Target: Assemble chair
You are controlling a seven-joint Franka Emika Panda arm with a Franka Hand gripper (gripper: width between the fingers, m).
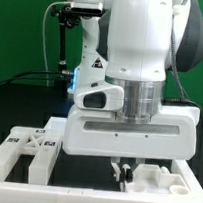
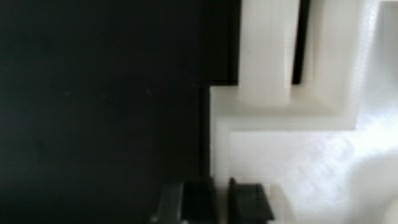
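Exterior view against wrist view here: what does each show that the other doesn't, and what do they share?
Only the exterior view: the robot arm, a tagged chair part at that view's left, and a black stand. Only the wrist view: the fingers up close. Both: the dark table beside the part's edge, and the gripper low over a white chair part.
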